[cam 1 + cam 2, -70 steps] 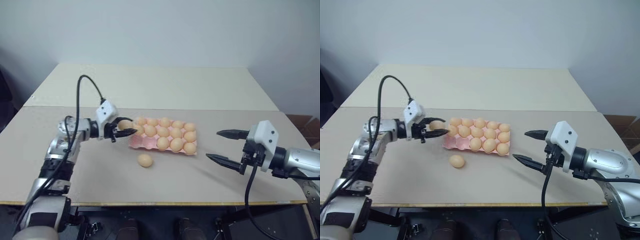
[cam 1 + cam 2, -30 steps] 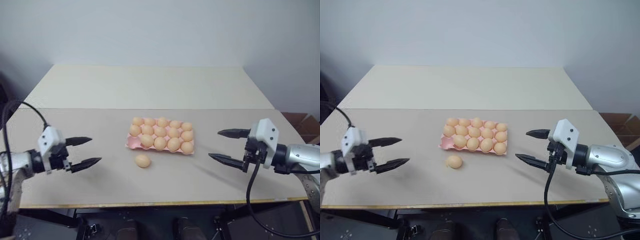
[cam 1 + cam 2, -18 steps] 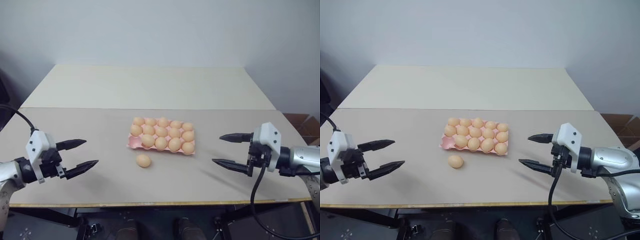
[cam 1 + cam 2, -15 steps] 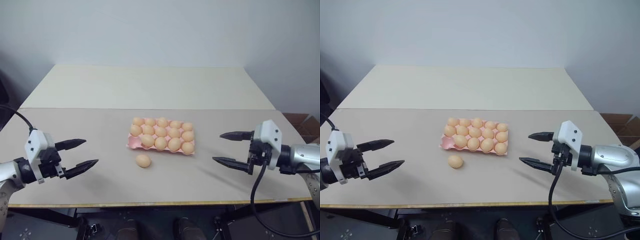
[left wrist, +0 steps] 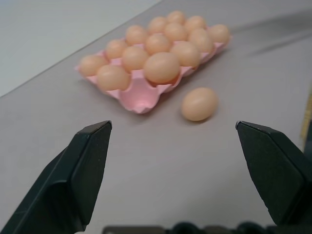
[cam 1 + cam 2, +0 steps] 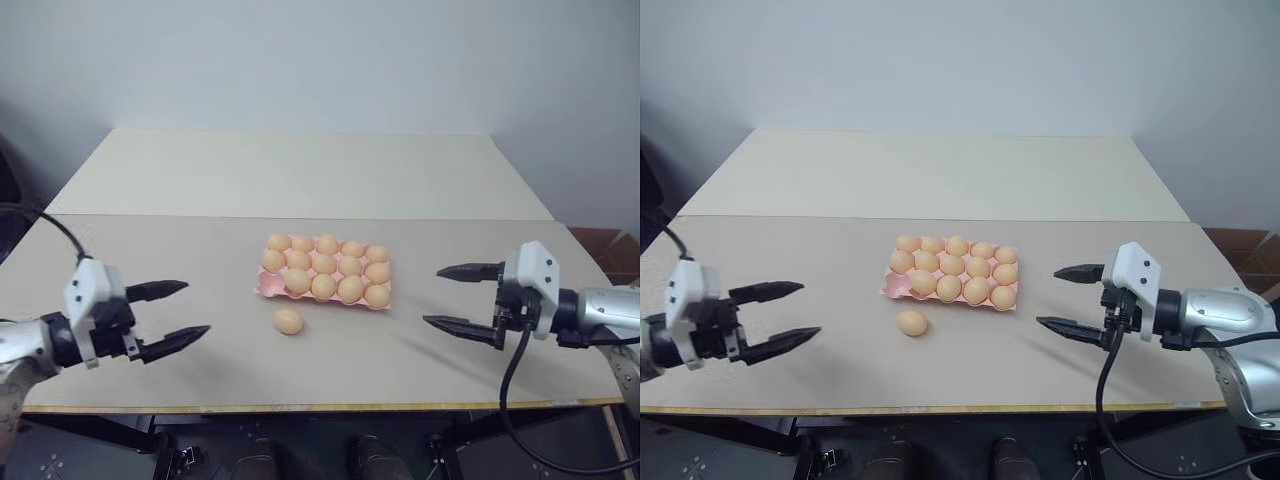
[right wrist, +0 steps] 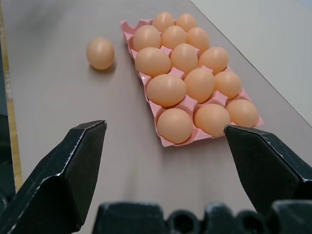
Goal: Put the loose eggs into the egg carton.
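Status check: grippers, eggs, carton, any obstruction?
Left gripper and right gripper open, empty. One loose egg beside egg carton; one cup free. Nothing obstructing.

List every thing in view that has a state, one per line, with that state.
Carton: lidless, flat on the table, one near corner cup empty, other cups filled.
Loose egg: on the table beside the carton's near edge, untouched.
Left gripper: open, empty.
Right gripper: open, empty.
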You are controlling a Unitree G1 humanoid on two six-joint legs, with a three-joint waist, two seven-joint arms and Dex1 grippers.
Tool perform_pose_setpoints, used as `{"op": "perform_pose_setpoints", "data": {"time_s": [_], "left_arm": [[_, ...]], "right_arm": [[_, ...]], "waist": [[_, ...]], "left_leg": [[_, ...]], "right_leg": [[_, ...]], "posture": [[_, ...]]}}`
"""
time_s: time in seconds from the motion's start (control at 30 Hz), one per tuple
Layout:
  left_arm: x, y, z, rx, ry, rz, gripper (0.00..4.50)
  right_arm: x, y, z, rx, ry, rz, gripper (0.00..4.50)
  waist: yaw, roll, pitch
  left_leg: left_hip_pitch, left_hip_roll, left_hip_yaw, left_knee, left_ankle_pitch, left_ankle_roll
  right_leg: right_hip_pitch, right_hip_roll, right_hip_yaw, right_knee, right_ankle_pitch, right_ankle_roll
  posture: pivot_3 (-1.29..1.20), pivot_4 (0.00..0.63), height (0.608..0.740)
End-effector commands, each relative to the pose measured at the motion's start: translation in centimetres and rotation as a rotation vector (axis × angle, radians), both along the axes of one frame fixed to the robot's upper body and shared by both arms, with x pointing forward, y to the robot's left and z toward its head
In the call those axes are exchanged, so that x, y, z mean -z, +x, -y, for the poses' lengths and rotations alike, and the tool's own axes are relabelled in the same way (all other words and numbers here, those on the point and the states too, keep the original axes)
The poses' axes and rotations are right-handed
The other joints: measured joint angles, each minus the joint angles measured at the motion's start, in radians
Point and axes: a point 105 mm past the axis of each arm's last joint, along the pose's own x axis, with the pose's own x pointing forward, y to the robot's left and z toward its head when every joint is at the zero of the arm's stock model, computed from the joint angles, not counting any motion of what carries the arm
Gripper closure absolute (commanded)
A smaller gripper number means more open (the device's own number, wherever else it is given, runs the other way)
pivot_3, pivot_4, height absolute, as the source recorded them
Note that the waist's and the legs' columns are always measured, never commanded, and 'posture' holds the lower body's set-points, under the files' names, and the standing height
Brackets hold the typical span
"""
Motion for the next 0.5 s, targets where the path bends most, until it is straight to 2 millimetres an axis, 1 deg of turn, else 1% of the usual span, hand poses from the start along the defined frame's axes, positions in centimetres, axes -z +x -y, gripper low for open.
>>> {"op": "perform_pose_setpoints", "data": {"time_s": [0.03,0.13,0.2,0.33,0.4,0.5], "left_arm": [[0.0,0.1,2.7,0.127,0.004,0.004,0.05],[1.0,1.0,4.7,0.203,0.037,-0.007,0.05],[2.0,2.2,5.6,0.206,0.064,-0.001,0.05],[3.8,4.1,7.1,0.196,0.1,0.015,0.05],[4.6,4.9,7.6,0.197,0.124,0.034,0.05],[5.4,6.0,8.6,0.207,0.113,0.038,0.05]], "right_arm": [[-1.1,-0.4,-0.4,-0.028,-0.008,0.045,0.0],[-0.9,-0.5,-0.7,-0.035,-0.006,0.044,0.0],[-0.9,-0.5,-0.9,-0.037,-0.001,0.048,0.0],[-1.1,-0.6,-1.1,-0.03,0.005,0.059,0.0],[-1.2,-0.7,-1.0,-0.022,0.007,0.064,0.0],[-1.2,-0.9,-0.8,-0.009,0.006,0.069,0.0]], "waist": [[0.003,0.0,0.0],[0.002,0.0,0.0],[0.001,0.0,0.0],[-0.001,0.0,0.0],[-0.002,0.0,0.0],[0.001,0.0,0.0]], "left_leg": [[0.0,0.0,0.0,0.0,0.0,0.0],[0.0,0.0,0.0,0.0,0.0,0.0],[0.0,-0.001,0.0,0.0,0.0,0.0],[0.0,-0.001,0.0,0.0,0.0,0.0],[0.0,-0.001,0.0,0.0,0.0,0.0],[0.0,-0.001,-0.001,0.0,0.0,0.0]], "right_leg": [[0.0,0.0,0.0,0.0,0.0,0.0],[0.0,0.0,0.0,0.0,0.0,0.0],[0.0,0.0,0.001,0.0,0.0,0.0],[0.001,0.001,0.001,0.0,0.003,0.006],[0.0,0.002,0.001,0.0,0.004,0.006],[0.001,0.002,0.001,0.0,0.004,0.006]], "posture": [[0.0,0.15,0.74],[0.0,0.15,0.74],[0.0,0.15,0.74],[0.0,0.15,0.74],[0.0,0.15,0.74],[0.0,0.15,0.74]]}}
